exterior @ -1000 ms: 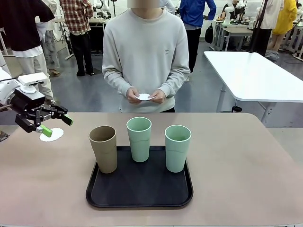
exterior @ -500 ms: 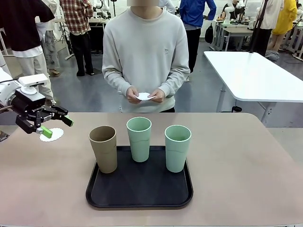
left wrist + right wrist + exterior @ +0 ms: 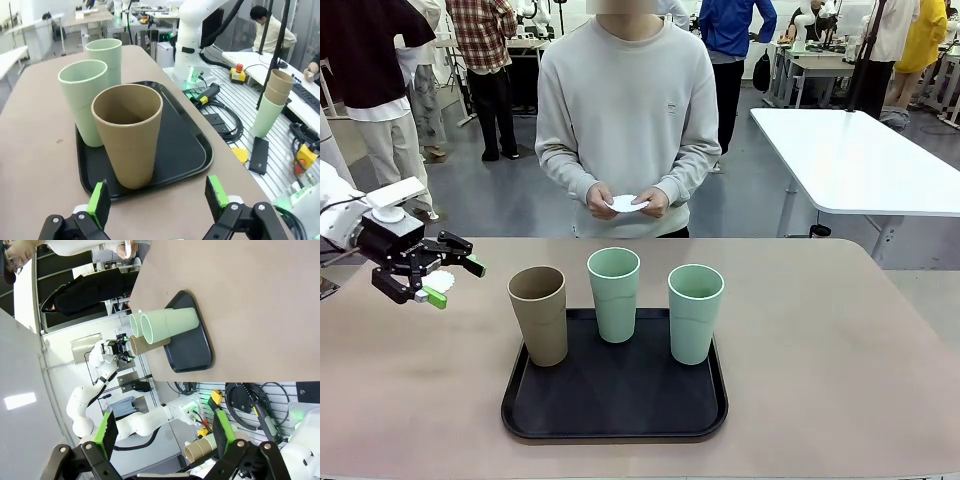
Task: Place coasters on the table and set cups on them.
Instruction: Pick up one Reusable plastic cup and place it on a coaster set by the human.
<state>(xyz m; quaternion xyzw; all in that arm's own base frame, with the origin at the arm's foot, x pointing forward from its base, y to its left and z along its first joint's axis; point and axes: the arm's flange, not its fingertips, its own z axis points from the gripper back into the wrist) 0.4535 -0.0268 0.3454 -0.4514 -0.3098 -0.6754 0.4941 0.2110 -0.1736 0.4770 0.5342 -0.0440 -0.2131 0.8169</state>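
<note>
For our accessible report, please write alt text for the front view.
The open left pincer hangs above the table's left side; a tan cup and two mint green cups stand on a black tray. Across the table, a person holds a white coaster.

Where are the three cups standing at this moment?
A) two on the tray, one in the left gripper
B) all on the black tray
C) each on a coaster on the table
B: the tan-brown cup, the middle mint cup and the right mint cup all stand on the black tray.
</note>
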